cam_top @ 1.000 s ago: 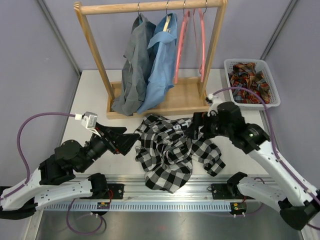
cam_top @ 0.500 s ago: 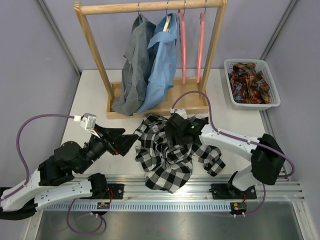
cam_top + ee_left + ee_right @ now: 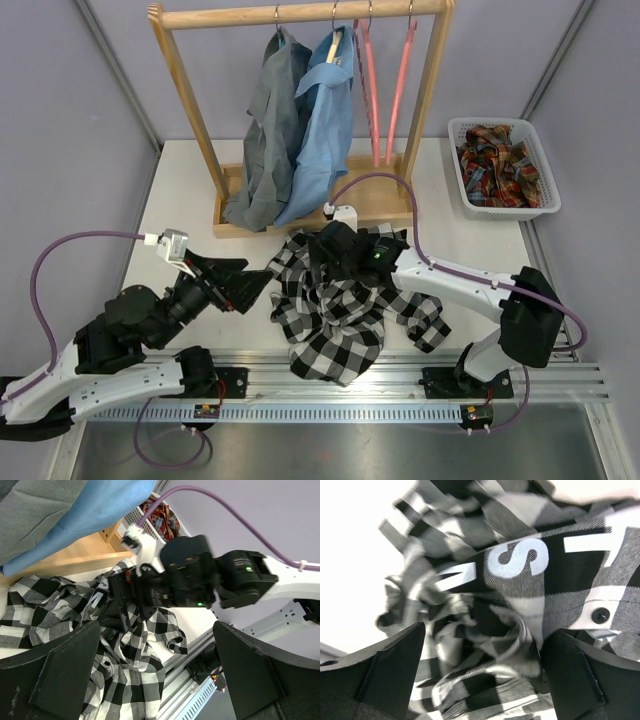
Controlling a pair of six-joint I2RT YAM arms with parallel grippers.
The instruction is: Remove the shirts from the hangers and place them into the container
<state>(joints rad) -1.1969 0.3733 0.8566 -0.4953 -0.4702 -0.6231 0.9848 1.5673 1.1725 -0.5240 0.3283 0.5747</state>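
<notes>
A black-and-white checked shirt (image 3: pixel 335 310) with white lettering lies crumpled on the table in front of the rack. My right gripper (image 3: pixel 318 255) is low over its upper left part, open, with folds of the cloth (image 3: pixel 520 580) between its fingers (image 3: pixel 390 665). My left gripper (image 3: pixel 255 285) is open just left of the shirt (image 3: pixel 125 645), apart from it. A grey shirt (image 3: pixel 265 130) and a light blue shirt (image 3: pixel 322 120) hang on the rail. Beside them hang two bare pink hangers (image 3: pixel 371 95), (image 3: pixel 403 85). The white container (image 3: pixel 505 212) stands at the back right.
The wooden rack (image 3: pixel 190 110) stands at the back of the table on its base board. A red plaid garment (image 3: pixel 497 165) fills the container. The right arm's purple cable (image 3: pixel 400 190) loops over the rack base. A metal rail (image 3: pixel 330 385) runs along the near edge.
My right arm has swung from the right side leftward over the checked shirt and come down on its upper part. The pink hangers are swinging. My left arm has barely moved.
</notes>
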